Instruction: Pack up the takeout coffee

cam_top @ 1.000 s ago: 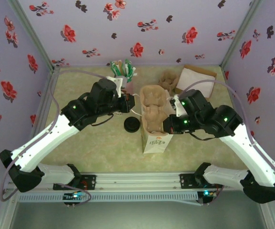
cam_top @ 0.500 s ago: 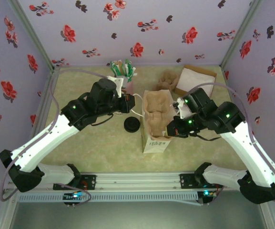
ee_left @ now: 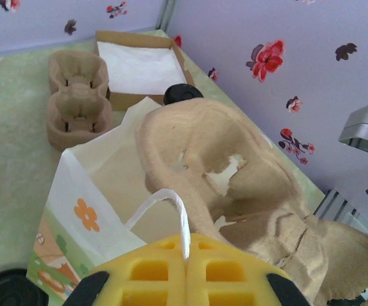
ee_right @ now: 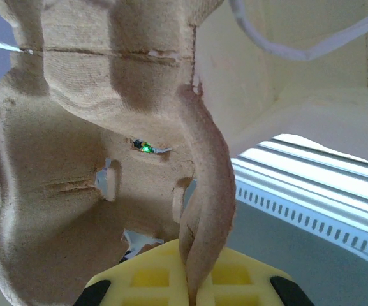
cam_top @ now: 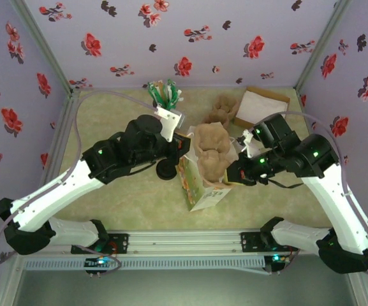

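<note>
1. Table (cam_top: 107, 191): pale green mat, flowered walls on three sides.
2. Left arm (cam_top: 75, 185) reaches in to the bag's left side. Left gripper (ee_left: 187, 255) is pressed together, pinching the bag's white handle (ee_left: 171, 204).
3. Right arm (cam_top: 330, 191) comes in from the right. Right gripper (ee_right: 190, 280) is clamped on the carrier's edge.
4. Bag (cam_top: 203, 191): white paper, flower print, mid-table, mouth open.
5. Carrier (cam_top: 210, 150): brown pulp, standing partly inside the bag, top sticking out of the mouth.
6. Box (cam_top: 273, 95): white sheets inside, back right.
7. Second carrier (cam_top: 224, 107): just left of the box, empty.
8. Sachet cup (cam_top: 164, 95): back centre, green packets upright.
9. Coffee (cam_top: 166, 169): on the mat just left of the bag, outside it, beneath the left wrist. I can make out its dark top, not its sides.
</note>
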Controlling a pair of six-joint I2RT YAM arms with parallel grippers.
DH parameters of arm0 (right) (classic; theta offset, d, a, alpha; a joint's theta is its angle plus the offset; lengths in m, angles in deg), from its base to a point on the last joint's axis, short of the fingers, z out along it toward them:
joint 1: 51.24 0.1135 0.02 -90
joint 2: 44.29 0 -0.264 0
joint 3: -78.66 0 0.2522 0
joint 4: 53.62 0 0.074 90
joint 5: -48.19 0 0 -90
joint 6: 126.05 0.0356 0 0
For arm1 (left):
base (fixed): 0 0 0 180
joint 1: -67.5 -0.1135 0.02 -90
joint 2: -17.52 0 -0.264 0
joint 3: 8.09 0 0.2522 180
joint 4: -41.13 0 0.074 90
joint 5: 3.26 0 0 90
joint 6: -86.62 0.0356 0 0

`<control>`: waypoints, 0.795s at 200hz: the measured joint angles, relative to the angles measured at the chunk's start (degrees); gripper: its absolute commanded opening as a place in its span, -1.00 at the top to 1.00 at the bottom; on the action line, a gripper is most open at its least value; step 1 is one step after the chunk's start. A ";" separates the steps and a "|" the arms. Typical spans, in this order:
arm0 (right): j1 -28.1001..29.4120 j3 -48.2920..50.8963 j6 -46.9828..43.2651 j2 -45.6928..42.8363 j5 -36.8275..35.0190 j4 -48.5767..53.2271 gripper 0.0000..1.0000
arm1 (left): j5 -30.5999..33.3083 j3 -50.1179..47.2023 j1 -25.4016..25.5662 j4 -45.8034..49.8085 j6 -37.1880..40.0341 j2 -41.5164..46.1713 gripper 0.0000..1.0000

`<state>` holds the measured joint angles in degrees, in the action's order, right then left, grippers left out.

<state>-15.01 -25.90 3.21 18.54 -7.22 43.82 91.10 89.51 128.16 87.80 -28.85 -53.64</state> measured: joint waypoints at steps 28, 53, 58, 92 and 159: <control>-0.24 -2.01 -1.16 0.22 1.84 3.39 1.00 | 0.13 -1.46 0.26 -1.75 2.54 1.60 1.00; -0.24 -3.43 -3.32 0.74 2.64 6.97 1.00 | 0.13 -3.41 0.26 -2.91 3.96 3.26 1.00; -0.24 -3.65 -3.58 0.85 2.71 7.34 1.00 | 0.13 -3.69 0.26 -3.08 4.11 3.39 1.00; -0.17 -3.76 -4.81 0.90 2.97 8.68 1.00 | 0.04 -6.43 0.26 -5.79 4.70 3.52 1.00; -0.24 -6.40 -4.79 0.87 3.52 8.68 1.00 | -2.34 -7.13 0.26 -10.40 4.70 3.52 1.00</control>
<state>-15.25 -32.31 -1.58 19.42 -3.70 52.49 88.76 82.38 128.42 77.40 -24.16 -50.12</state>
